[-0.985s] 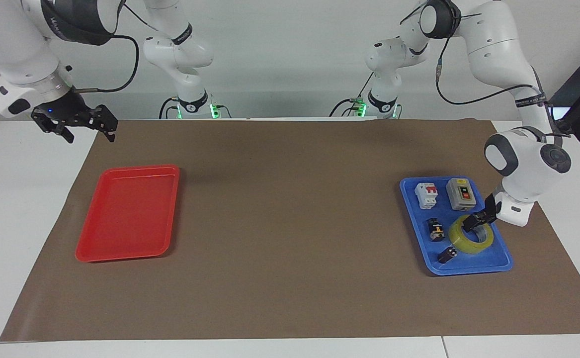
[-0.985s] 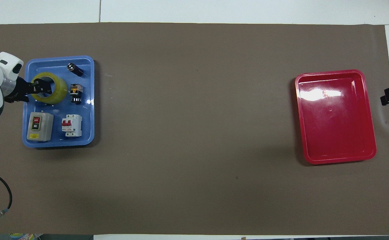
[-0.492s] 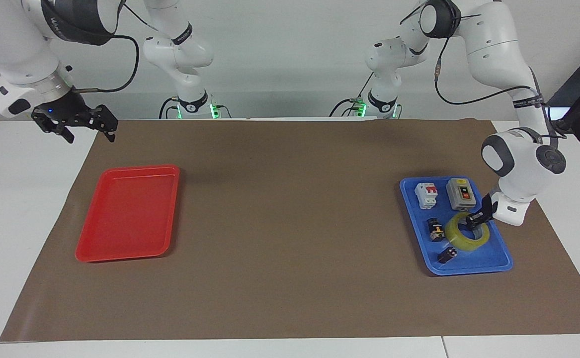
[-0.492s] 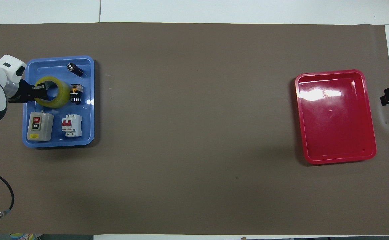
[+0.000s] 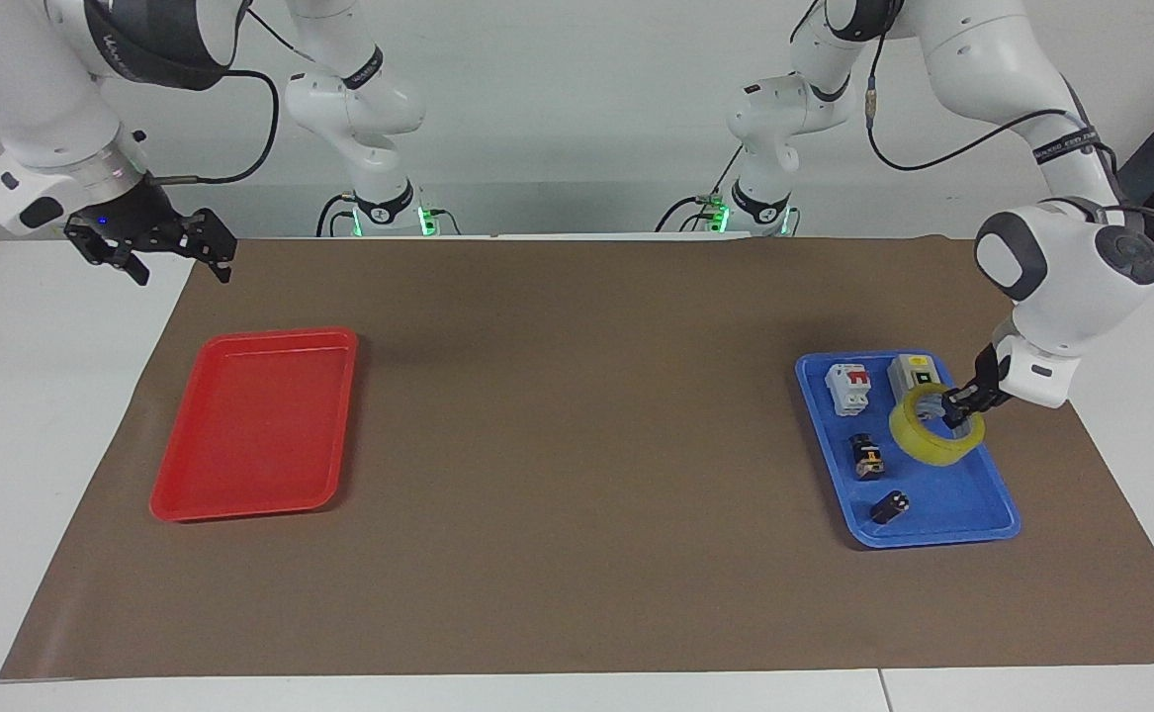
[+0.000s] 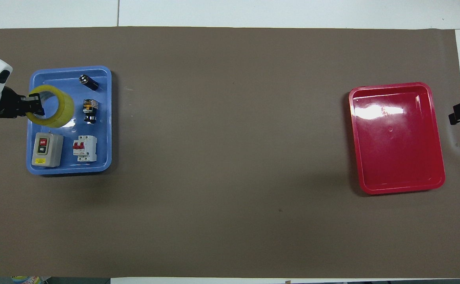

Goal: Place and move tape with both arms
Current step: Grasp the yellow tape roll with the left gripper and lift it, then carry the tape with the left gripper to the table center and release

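2 grippers frame this moment: the right gripper (image 5: 151,244) waits over the table's edge at its own end, jaws spread wide and empty, while the left gripper (image 5: 957,407) hangs over the blue tray (image 5: 932,539), jaws pinched on the wall of the tape (image 5: 932,442), 1 finger inside the ring. We read the tape as raised off the tray floor and tilted, so the pickup looks done and the carry is the step in hand. Next, we judge, the left arm must bring the tape toward mid-table and set it where the right arm can reach it, presumably bound for the red tray (image 5: 255,425). Counting outward from the robots: 2 arms, 1 switch box (image 5: 913,370), 1 breaker (image 5: 848,388), 1 tape, 2 black parts (image 5: 868,457), 2 trays.
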Robot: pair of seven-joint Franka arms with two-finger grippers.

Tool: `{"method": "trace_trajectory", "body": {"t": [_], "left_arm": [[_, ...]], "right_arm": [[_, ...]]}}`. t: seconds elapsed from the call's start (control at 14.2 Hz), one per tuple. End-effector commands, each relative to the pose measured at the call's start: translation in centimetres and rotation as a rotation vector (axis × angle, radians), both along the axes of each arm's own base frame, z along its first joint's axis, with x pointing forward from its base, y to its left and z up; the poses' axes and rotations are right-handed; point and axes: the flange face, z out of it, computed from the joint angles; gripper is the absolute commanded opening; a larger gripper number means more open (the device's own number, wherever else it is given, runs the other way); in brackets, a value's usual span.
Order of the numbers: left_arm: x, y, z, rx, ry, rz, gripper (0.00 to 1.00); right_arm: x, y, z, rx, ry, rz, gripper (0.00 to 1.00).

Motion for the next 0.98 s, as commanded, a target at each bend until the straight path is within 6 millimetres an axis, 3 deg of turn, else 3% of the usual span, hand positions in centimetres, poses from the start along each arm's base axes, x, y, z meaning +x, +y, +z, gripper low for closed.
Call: {"method": "trace_trajectory", "body": {"t": [0.0,0.28,0.49,0.7,0.77,0.91], "left_arm": [[-1.6,-7.9,-0.6,0.022,0.018,-0.048,0.00],[-3.9,-22.3,-3.1,0.003,-0.050,-0.047,0.00],[-6.9,-31.3,-4.2,-0.005,-0.047,-0.072,0.00],[-9.8,-40.4,-7.6,0.040,-0.041,-0.086,0.00],[-10.5,-43.0,-8.3,0.048,-0.061,-0.079,0.00],[-11.4,-45.6,-8.9,0.022,-0.090,-0.089,0.00]], "right_arm": [[-0.8,0.0,0.0,0.011,0.002,0.019,1.00],[-0.8,-0.1,0.1,0.012,0.000,0.015,1.00],[-0.8,0.0,0.0,0.012,0.002,0.018,1.00],[-0.7,0.0,0.0,0.012,0.002,0.018,1.00],[-0.7,0.0,0.0,0.012,0.000,0.016,1.00],[-0.7,0.1,0.0,0.012,0.002,0.018,1.00]]}}
